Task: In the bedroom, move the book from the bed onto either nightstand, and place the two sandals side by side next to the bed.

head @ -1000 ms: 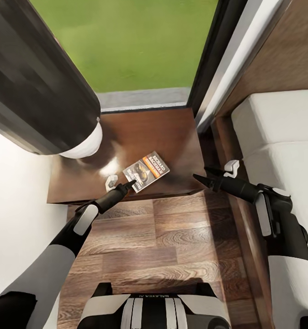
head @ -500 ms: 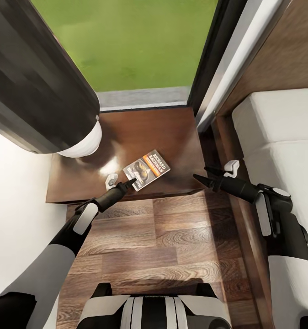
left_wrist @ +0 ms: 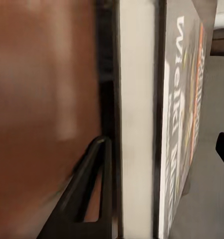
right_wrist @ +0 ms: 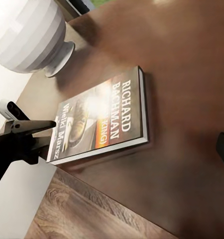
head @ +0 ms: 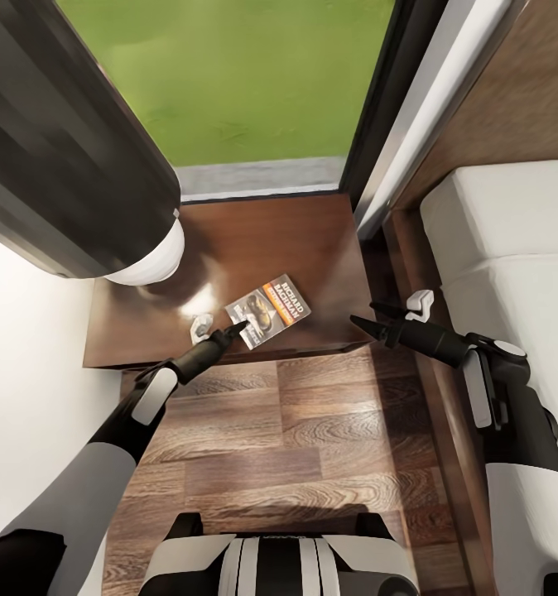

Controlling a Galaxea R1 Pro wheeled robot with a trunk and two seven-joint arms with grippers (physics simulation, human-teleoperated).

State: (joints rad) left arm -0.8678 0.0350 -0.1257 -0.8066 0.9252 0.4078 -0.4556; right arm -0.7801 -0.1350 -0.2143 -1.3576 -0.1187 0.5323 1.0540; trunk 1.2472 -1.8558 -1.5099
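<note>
The book (head: 268,310) is seen lying flat, cover up, on the dark-brown top of the nightstand (head: 254,240), near its front edge. A lamp with a white ribbed base (head: 151,261) and a dark shade (head: 55,141) is stood on the nightstand's left rear part. Behind the nightstand a tall dark-framed window (head: 370,108) is shown, with green ground outside. The pale wood-plank floor (head: 287,447) is spread in front of the nightstand, and the bed (head: 511,248), with its light-grey mattress and brown frame, is placed at the right. The left gripper (head: 217,331) is held at the book's near corner with its fingers parted, one finger touching the corner. The right gripper (head: 391,319) is held spread wide above the nightstand's right front corner, grasping nothing.
</note>
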